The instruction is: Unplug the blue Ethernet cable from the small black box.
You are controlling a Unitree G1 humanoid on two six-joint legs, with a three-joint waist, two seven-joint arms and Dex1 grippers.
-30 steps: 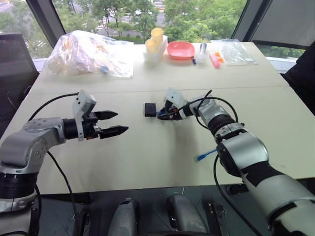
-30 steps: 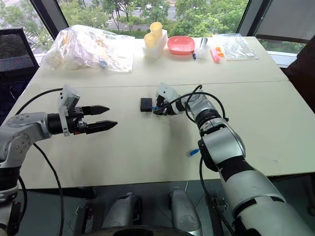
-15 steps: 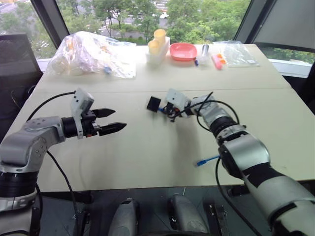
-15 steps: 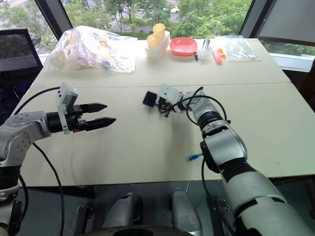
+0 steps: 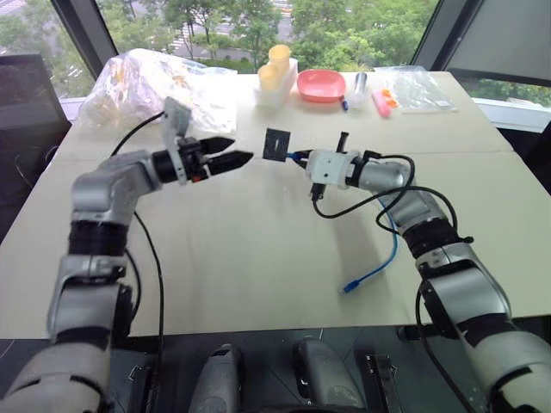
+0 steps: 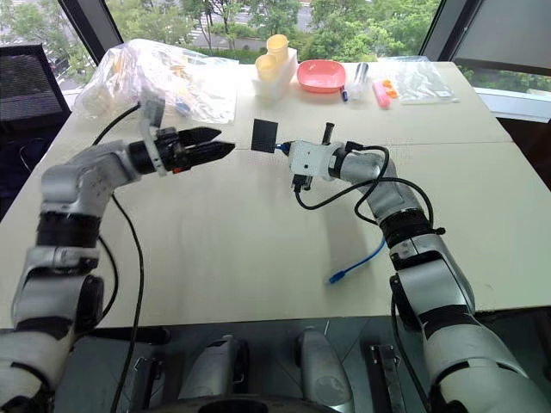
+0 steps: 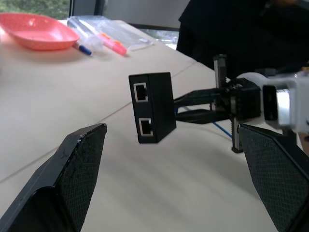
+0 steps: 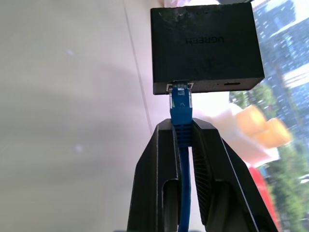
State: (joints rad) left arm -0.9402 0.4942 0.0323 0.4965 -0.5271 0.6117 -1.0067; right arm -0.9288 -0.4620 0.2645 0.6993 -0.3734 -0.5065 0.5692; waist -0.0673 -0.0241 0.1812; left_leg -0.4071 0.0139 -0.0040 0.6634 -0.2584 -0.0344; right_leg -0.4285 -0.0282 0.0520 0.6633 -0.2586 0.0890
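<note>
While your right gripper (image 8: 182, 133) is clenched on the cable (image 8: 180, 111) just behind its plug, the box (image 5: 276, 144) hangs off that plug in the air above the table (image 5: 258, 258), between the two grippers. Your left gripper (image 5: 234, 152) is spread wide, its tips just beside the box and apart from it. Judge the box light and rigid, since the plug alone carries it; its matte sides look easy to pinch, so take it across the flat faces, clear of the two empty ports (image 7: 143, 108) facing the left gripper. Expect the cord to be soft and springy: the rest trails down to the table, its free end (image 5: 350, 285) lying near the front edge. The plug's latch is small and likely brittle, so pull straight. At the far edge, a pink dish (image 5: 320, 85) looks empty, yellow cups (image 5: 270, 69) sit stacked, and clear bags (image 5: 151, 86) hold items you cannot make out
</note>
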